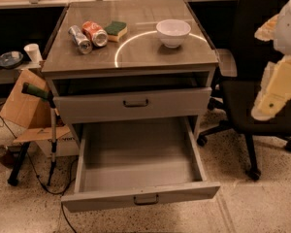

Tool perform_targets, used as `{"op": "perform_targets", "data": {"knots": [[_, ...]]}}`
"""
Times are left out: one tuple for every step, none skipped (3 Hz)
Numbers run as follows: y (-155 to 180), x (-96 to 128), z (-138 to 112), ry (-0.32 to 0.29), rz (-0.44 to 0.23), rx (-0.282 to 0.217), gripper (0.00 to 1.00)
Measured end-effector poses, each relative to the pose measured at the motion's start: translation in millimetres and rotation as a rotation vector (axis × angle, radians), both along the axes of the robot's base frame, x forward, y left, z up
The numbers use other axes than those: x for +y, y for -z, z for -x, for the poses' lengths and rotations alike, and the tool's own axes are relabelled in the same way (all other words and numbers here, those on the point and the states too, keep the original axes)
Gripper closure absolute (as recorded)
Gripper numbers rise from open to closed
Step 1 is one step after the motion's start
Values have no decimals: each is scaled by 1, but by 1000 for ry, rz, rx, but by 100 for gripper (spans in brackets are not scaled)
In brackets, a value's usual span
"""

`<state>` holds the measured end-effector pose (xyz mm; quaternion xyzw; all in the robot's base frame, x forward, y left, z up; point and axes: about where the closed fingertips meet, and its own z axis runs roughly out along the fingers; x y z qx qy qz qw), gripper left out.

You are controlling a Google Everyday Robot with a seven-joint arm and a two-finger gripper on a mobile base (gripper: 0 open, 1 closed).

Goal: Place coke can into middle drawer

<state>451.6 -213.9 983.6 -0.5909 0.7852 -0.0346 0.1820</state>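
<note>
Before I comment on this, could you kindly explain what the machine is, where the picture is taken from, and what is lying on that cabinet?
This is a wheeled robot with one arm that ends in a two-finger claw. The pale, blurred shape at the right edge, in front of the black office chair, is that arm and claw. The single camera looks down on the cabinet from its front; where it is mounted is not on record. On the cabinet top lie a red coke can on its side, a slimmer silver can beside it, a green-and-yellow sponge and a white bowl. The middle drawer is pulled wide open, with nothing showing inside. The coke can lies well apart from the claw, so it is not held.
</note>
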Motion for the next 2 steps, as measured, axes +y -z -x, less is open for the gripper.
{"op": "perform_targets", "data": {"knots": [[-10, 5, -34, 7, -37, -28, 0], [-22, 29, -85, 47, -124, -71, 0]]}}
